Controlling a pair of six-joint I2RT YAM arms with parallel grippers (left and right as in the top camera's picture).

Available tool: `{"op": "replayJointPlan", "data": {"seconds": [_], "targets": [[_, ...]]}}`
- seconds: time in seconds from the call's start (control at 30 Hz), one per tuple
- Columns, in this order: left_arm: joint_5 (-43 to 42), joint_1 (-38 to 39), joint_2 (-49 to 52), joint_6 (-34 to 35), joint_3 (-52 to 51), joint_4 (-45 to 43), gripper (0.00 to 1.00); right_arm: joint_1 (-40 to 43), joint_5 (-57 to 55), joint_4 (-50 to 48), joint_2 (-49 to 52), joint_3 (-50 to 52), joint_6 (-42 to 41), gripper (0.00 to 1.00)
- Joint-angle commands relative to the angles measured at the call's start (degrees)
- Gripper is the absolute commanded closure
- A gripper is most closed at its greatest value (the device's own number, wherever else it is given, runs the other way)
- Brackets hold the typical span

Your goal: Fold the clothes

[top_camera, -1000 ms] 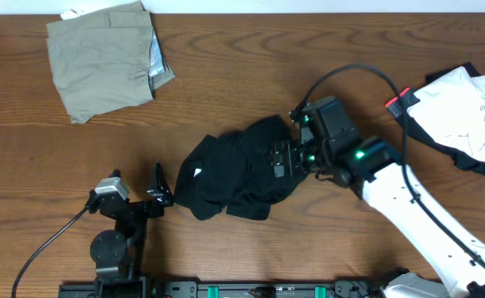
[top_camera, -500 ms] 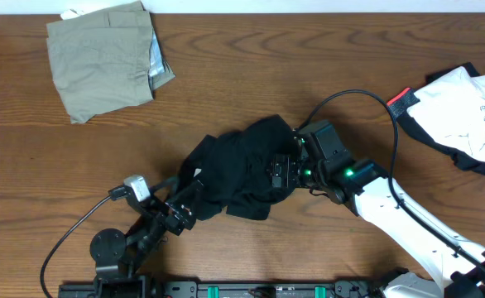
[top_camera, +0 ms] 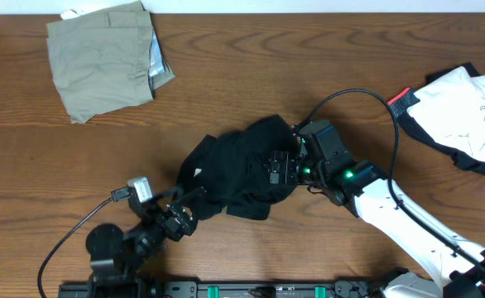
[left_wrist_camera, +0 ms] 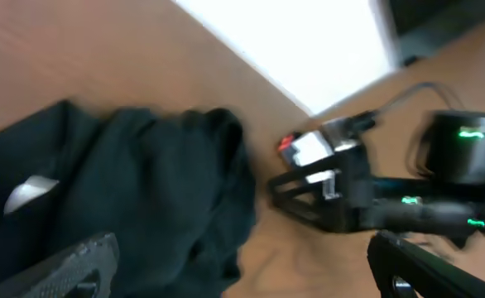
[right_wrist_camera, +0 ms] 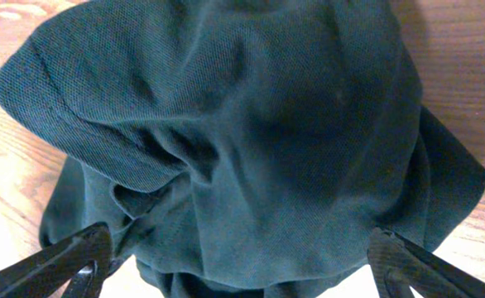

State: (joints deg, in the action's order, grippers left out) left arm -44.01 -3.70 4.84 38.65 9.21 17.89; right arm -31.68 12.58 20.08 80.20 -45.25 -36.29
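A crumpled black T-shirt (top_camera: pixel 234 170) lies in a heap at the table's middle. My right gripper (top_camera: pixel 280 165) hovers at its right edge, open. In the right wrist view the bunched fabric (right_wrist_camera: pixel 242 124) fills the frame, with both fingers (right_wrist_camera: pixel 69 261) spread wide on either side of the lower hem. My left gripper (top_camera: pixel 191 200) is open at the shirt's lower-left edge. The left wrist view is blurred; it shows the shirt (left_wrist_camera: pixel 143 190) ahead on the left, one of my fingertips (left_wrist_camera: pixel 77 261) low beside it and the right arm (left_wrist_camera: pixel 350 190) beyond.
A folded khaki-olive piece (top_camera: pixel 106 58) lies at the back left. At the right edge a white printed top (top_camera: pixel 466 112) rests on a black garment with red-white trim (top_camera: pixel 401 101). The right arm's cable (top_camera: pixel 354 79) loops above the shirt.
My left arm swung from the front-left toward the shirt's lower-left edge. My right gripper lowered slightly over the shirt's right side. The shirt barely changed.
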Motion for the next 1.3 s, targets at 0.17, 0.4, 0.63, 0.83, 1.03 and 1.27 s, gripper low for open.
{"op": "replayJointPlan", "data": {"seconds": [0.17, 0.4, 0.63, 0.83, 1.03, 1.27], "targets": [[15.7, -0.1, 10.1, -12.7, 9.3, 16.2, 0.02, -0.6, -0.5, -0.8, 0.4, 0.4, -0.5, 0.01], [18.1, 0.8, 21.6, -16.7, 18.3, 22.9, 0.02, -0.5, -0.5, -6.1, 0.4, 0.4, -0.5, 0.01], [20.7, 8.9, 31.3, -17.0, 18.5, 22.9, 0.02, 2.6, -0.4, -6.9, 0.4, 0.4, 0.5, 0.01], [28.4, 19.3, 35.1, -15.7, 18.4, 19.6, 0.02, 11.1, 8.8, -7.7, 0.4, 0.4, 0.1, 0.01], [37.1, 24.2, 40.5, -12.4, 18.4, 15.6, 0.01, 13.6, 15.6, -7.2, 0.4, 0.4, 1.3, 0.04], [32.5, 24.6, 50.2, -11.6, 18.4, 11.1, 0.12, 12.9, 13.7, -5.5, 0.4, 0.4, 3.3, 0.04]]}}
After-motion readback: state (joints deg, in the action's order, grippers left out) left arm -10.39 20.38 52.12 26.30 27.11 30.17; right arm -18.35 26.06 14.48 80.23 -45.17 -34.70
